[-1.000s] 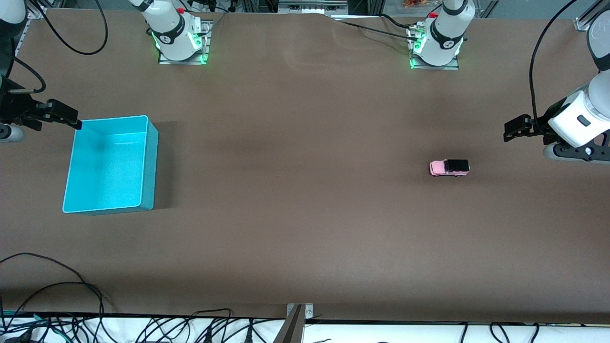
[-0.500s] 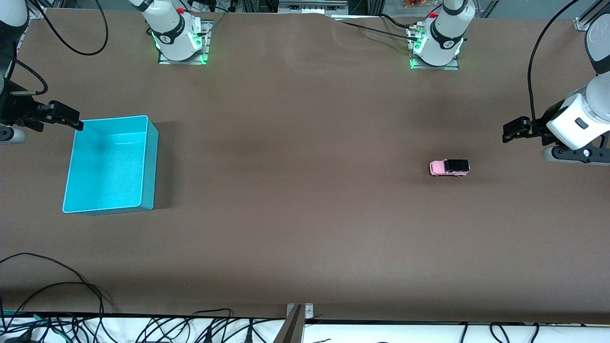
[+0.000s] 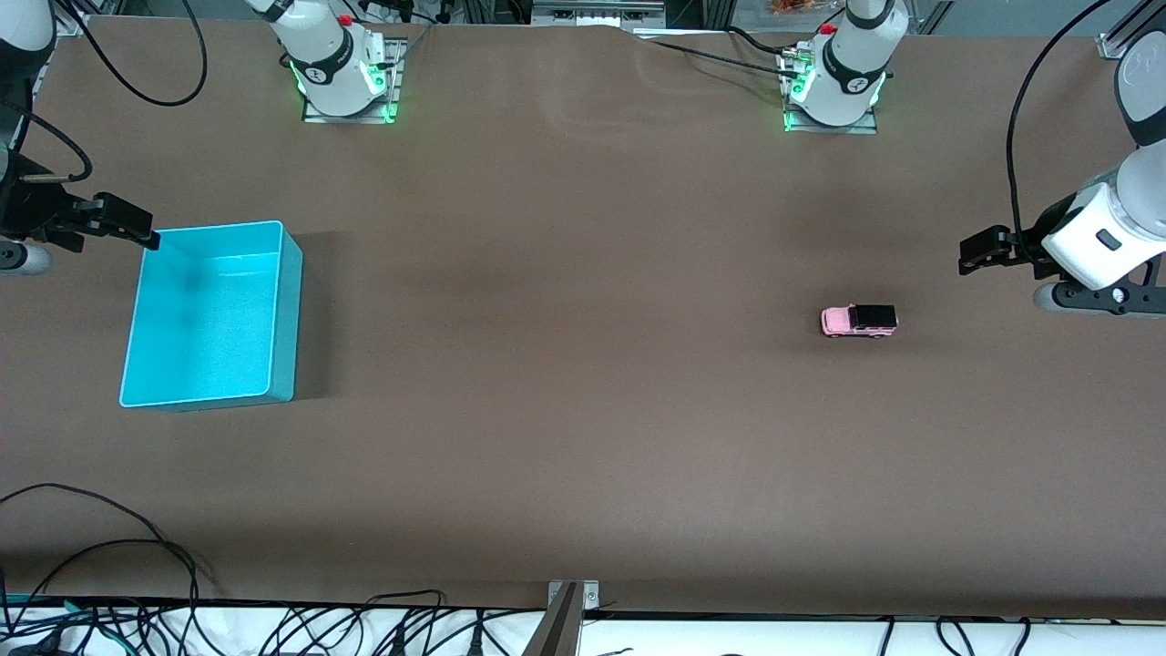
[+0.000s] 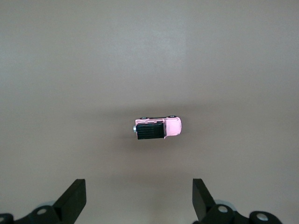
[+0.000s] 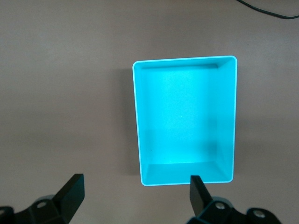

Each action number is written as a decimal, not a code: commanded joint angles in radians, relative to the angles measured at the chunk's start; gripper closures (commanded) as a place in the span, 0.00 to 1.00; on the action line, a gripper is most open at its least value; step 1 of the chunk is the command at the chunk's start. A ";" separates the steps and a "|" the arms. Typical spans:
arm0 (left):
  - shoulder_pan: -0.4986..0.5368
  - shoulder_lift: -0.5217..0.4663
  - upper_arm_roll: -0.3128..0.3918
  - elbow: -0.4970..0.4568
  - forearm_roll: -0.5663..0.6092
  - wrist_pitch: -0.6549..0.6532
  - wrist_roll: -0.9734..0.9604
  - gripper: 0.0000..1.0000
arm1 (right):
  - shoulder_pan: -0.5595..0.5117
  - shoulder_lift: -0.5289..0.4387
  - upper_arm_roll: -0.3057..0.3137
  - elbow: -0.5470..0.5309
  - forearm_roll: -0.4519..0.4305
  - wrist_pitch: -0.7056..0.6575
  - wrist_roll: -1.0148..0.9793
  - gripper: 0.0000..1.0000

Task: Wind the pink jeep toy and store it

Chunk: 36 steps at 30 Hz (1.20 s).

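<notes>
1. Your task has not begun: the pink jeep toy (image 3: 859, 321) stands untouched on the tabletop (image 3: 565, 410), toward the left arm's end, well apart from the empty turquoise bin (image 3: 287, 310).
2. Left gripper (image 3: 973, 252), at the toy's 2 o'clock in the front view, jaws spread; it has crept slightly toward the toy.
3. Right gripper (image 3: 137, 230) waits over the bin's corner, jaws spread.
4. Winding and storing remain.

The small pink jeep toy (image 3: 858, 321) with its black ribbed roof is looking like smooth plastic; the turquoise rectangular plastic bin (image 3: 290, 301) is showing a faintly grainy sheen; the brown table covering (image 3: 583, 437) is appearing matt.
</notes>
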 commanded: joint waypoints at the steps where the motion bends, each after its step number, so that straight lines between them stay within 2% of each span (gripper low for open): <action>1: -0.001 0.001 -0.002 0.002 0.017 -0.008 -0.010 0.00 | 0.002 0.005 0.000 0.014 0.009 -0.007 -0.007 0.00; 9: 0.000 0.015 -0.002 0.002 0.017 -0.008 -0.083 0.00 | 0.001 0.006 0.010 0.014 0.009 -0.006 -0.007 0.00; 10: -0.001 0.027 -0.002 0.003 0.017 -0.008 -0.171 0.00 | 0.001 0.006 0.010 0.015 0.009 -0.007 -0.007 0.00; 29: 0.022 0.117 -0.004 -0.015 0.000 0.001 -0.841 0.00 | 0.001 0.006 0.011 0.014 0.009 -0.009 -0.007 0.00; 33: 0.025 0.137 -0.004 -0.041 -0.017 0.061 -1.006 0.00 | 0.001 0.006 0.011 0.014 0.009 -0.009 -0.008 0.00; 36: 0.051 0.136 -0.004 -0.096 -0.069 0.133 -1.132 0.00 | 0.001 0.006 0.011 0.015 0.009 -0.009 -0.008 0.00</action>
